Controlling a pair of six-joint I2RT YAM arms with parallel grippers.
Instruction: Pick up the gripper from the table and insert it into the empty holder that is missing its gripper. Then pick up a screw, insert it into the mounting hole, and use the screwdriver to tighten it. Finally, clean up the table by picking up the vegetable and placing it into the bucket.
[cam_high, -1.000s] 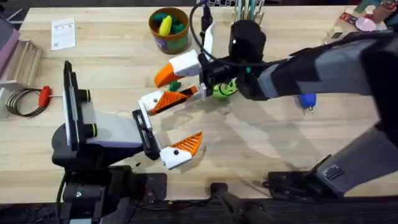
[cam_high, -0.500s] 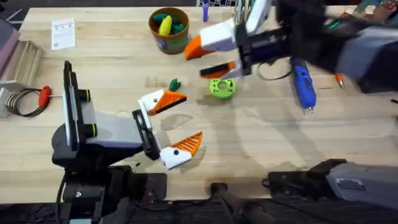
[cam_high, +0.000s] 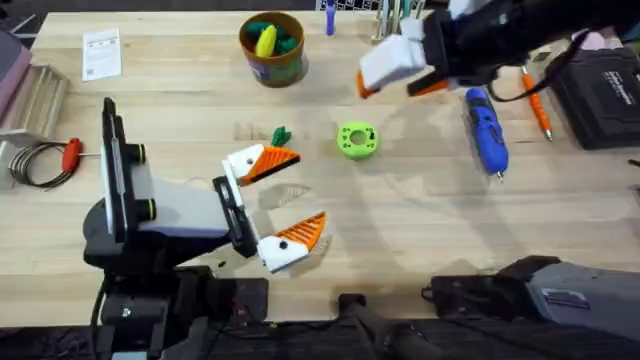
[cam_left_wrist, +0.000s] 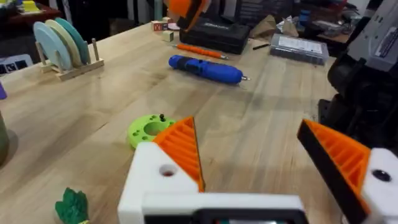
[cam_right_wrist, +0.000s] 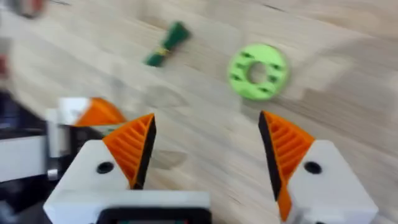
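Right tool (cam_high: 400, 72): empty, jaws wide, above the counter (cam_high: 420, 230) near the screwdriver (cam_high: 486, 132).
Left tool (cam_high: 275, 205): wide, empty.
Advice: descend squarely over the blue barrel, grip mid-body.

Bright blue screwdriver (cam_high: 485, 130) with a dark tip; lime-green disc (cam_high: 357, 140); dark-green vegetable (cam_high: 280, 135); brown-rimmed, greenish bucket (cam_high: 272, 47); pale wood-grain table (cam_high: 420, 230); white grippers with orange ribbed pads (cam_right_wrist: 134, 149).
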